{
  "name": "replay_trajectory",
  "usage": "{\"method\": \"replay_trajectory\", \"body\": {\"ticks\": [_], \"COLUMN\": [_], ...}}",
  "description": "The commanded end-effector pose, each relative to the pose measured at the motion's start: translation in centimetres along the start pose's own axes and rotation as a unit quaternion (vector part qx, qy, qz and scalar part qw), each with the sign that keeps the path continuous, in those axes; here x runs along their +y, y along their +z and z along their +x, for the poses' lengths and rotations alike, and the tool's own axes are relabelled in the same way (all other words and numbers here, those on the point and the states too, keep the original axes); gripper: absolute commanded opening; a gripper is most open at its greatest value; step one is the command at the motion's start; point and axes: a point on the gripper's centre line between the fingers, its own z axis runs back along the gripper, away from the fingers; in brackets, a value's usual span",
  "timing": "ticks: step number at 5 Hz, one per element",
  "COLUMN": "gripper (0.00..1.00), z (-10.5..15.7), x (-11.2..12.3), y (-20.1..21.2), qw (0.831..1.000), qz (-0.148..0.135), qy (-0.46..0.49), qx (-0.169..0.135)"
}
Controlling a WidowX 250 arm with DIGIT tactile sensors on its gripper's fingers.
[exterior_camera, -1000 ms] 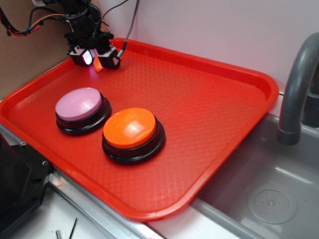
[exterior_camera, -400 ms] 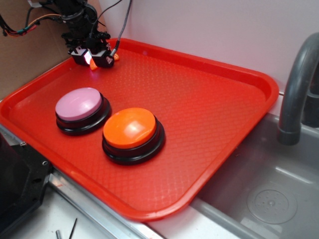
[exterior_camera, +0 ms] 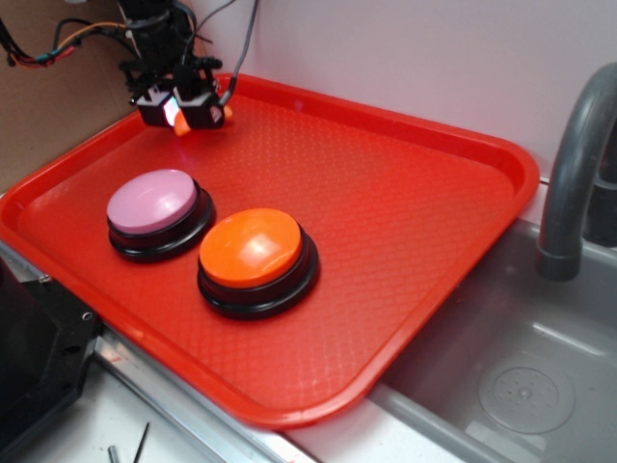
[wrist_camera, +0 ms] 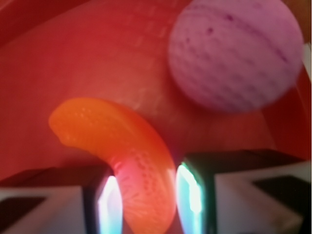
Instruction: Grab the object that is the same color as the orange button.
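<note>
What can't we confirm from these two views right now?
- Wrist: whether the hand truly clamps the orange segment; its lower end is cut off by the frame edge, close-up blurred.
- Exterior: segment nearly hidden behind the hand.
- Exterior: pink ball hidden by the hand.

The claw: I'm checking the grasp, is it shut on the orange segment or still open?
Shut on it: in the wrist view both fingers press the orange segment's lower end, the claw at the tray's far corner.

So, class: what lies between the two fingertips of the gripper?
In the wrist view, one end of the orange segment sits between the fingertips of the gripper; its other end curves out away from the pink ball.
</note>
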Motion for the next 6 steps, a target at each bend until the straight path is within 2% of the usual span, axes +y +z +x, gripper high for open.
{"method": "replay_trajectory", "body": {"ticks": [1,2,3,5,6], "gripper": [0.0,0.0,0.0,0.0,0.0], "z": [0.1,-1.3,-3.4,-6.6,-7.3], "x": [-2.0,-4.3,-7.0,-10.5,-11.4], "y": [9.4,12.8,15.0,18.4,18.3], "qw": [0.995,0.992,0.992,0.995,0.996], "qz": [-0.043,0.009,0.009,-0.038,-0.032], "qy": [0.017,0.074,0.089,0.041,0.036], "qx": [-0.084,-0.106,-0.091,-0.084,-0.074]}}
